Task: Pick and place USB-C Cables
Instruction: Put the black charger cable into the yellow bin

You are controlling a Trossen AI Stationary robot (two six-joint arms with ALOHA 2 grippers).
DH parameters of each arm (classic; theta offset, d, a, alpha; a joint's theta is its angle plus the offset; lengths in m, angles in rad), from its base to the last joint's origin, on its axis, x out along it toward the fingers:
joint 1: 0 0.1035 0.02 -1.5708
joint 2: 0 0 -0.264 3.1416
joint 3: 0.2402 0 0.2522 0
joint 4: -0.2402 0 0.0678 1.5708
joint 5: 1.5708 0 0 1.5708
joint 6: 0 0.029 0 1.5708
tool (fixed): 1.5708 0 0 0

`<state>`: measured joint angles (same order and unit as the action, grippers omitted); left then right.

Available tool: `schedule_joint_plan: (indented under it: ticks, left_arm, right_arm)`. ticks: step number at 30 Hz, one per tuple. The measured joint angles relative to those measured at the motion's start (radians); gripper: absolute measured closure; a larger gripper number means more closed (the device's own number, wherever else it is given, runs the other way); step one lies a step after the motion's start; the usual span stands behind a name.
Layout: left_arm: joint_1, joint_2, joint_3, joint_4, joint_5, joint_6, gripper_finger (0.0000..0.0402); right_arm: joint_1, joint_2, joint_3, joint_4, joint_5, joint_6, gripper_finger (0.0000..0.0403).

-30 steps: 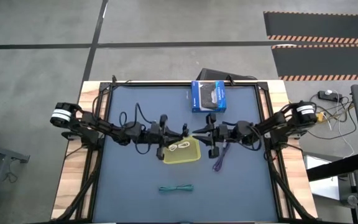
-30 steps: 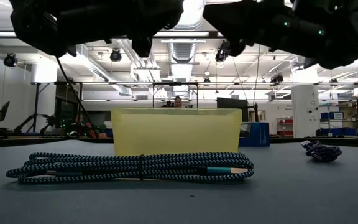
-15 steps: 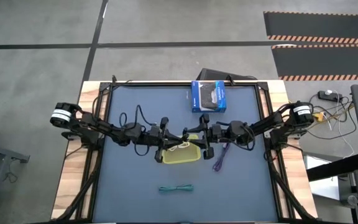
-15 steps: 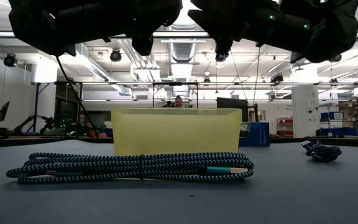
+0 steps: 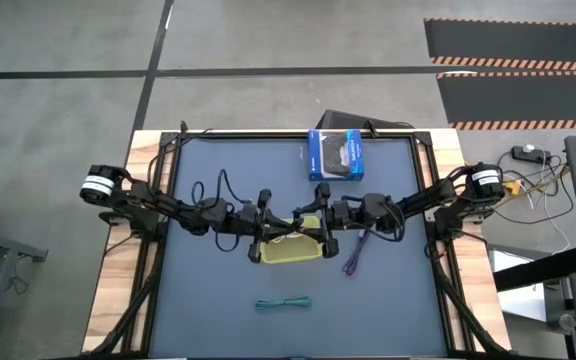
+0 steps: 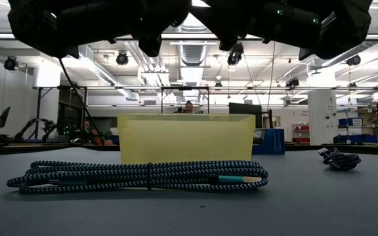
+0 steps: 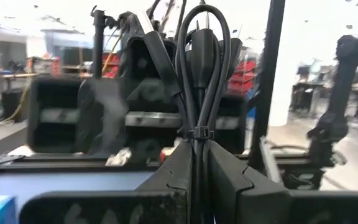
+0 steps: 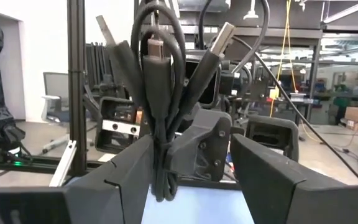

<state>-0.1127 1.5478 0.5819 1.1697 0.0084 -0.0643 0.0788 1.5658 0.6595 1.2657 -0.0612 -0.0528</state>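
My left gripper (image 5: pixel 288 223) is shut on a black USB-C cable bundle (image 7: pixel 197 74), level above the yellow bin (image 5: pixel 290 250). My right gripper (image 5: pixel 315 222) faces it with its fingers open on either side of that bundle (image 8: pixel 163 93). A white cable (image 5: pixel 294 236) lies in the bin. The purple cable (image 5: pixel 355 256) lies on the mat to the right of the bin. The teal cable (image 5: pixel 284 302) lies on the mat near the front edge. My left gripper pinches the black bundle between its two fingers just below its tie (image 7: pixel 196 149). The fingers come level from the table's left and lie across the bundle. It stands upright, loops and plugs above the fingers, clear of the bin. My right gripper: one finger (image 8: pixel 132 165) stands close against the bundle, and I cannot tell whether it touches.
A blue-and-black retail box (image 5: pixel 334 155) stands at the far edge of the dark mat. In the low view the teal cable (image 6: pixel 143 176) lies in front of the bin (image 6: pixel 186 137), with the purple cable (image 6: pixel 338 158) to its right.
My right gripper has moved toward the table's left edge, closing in on my left gripper above the bin. My left gripper has kept still with the black bundle.
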Motion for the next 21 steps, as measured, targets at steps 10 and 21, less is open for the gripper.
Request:
schedule_joint_plan:
  ticks: [10, 21]
  left_arm:
    - [0.005, 0.002, -0.007, -0.011, -0.024, -0.001, 0.0387]
    - [0.006, 0.002, -0.007, -0.011, -0.025, -0.006, 0.0377]
  right_arm:
    - [0.002, 0.000, 0.027, -0.017, 0.000, 0.016, 0.0197]
    - [0.002, 0.000, 0.036, -0.035, 0.002, -0.007, 0.0277]
